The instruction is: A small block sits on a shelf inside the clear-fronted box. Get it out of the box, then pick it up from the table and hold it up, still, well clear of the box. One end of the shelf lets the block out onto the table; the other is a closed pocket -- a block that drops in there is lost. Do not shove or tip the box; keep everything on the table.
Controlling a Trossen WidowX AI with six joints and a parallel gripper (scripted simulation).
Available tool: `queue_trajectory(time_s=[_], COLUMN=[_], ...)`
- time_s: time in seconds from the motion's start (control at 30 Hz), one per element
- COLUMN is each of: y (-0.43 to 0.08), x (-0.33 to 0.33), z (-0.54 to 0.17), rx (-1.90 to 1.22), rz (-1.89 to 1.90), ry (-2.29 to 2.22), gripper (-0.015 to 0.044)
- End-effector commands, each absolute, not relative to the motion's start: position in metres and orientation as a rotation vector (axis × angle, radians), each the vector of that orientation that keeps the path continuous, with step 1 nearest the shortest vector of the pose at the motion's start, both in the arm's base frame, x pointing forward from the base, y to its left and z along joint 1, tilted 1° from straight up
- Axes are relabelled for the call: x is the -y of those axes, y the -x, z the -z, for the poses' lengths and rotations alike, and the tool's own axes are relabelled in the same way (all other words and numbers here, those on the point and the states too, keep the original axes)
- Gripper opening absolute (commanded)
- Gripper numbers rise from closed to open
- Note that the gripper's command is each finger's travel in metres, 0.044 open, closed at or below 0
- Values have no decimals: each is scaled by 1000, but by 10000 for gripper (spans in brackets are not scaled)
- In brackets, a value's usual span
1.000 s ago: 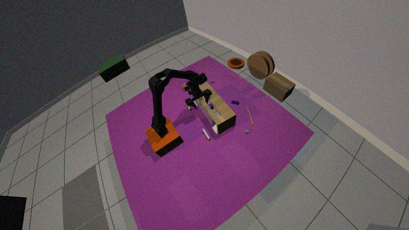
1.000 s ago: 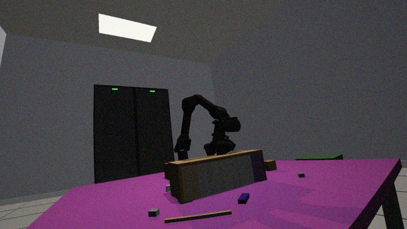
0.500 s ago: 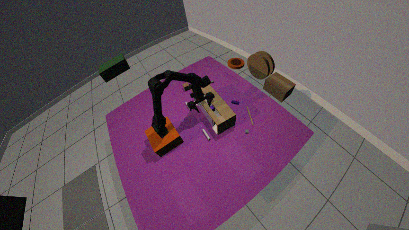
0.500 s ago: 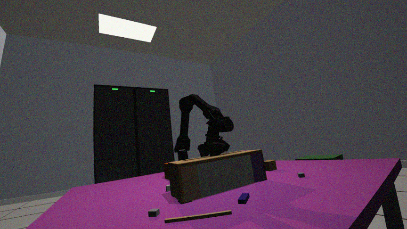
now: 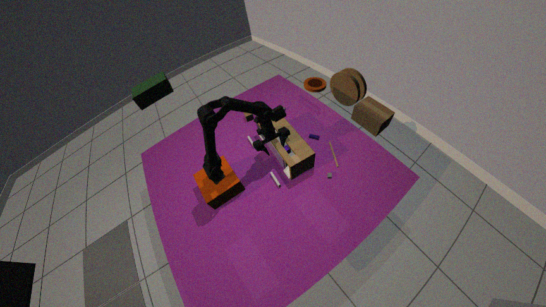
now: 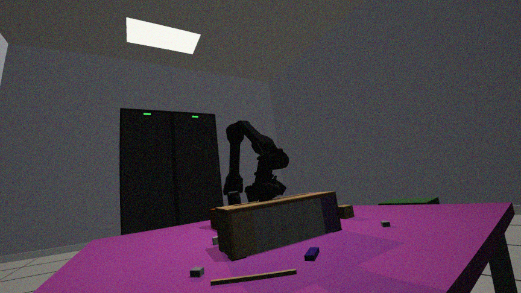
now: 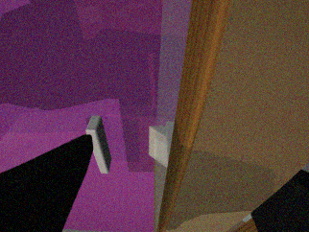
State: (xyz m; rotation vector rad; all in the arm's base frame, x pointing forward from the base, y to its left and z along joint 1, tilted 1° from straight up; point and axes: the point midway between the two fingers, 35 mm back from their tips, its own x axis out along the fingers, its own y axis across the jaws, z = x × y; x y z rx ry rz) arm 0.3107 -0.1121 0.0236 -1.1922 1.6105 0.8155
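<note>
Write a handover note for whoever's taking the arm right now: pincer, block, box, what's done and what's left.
Pincer: open, holding nothing, low over the box's top, fingers apart.
Box: upright on the table.
Block: a purple piece shows through the slot in the box's top, probably the one wanted; the wrist view misses it.
Done: no part of the job looks finished.
Left: work it out the open end, not the pocket; pick it up from the table; hold it still, clear of the box.

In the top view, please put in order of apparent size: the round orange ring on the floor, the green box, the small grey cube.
1. Green box
2. Orange ring
3. Grey cube
</note>
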Motion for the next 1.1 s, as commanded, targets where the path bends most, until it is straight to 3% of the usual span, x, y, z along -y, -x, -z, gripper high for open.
queue_trajectory(time_s=[0.0, 1.07], y=[-307, -288], x=[125, 187], z=[-24, -40], rx=[-1614, -1619], rz=[-805, -801], ry=[1195, 1197], gripper=[400, 400])
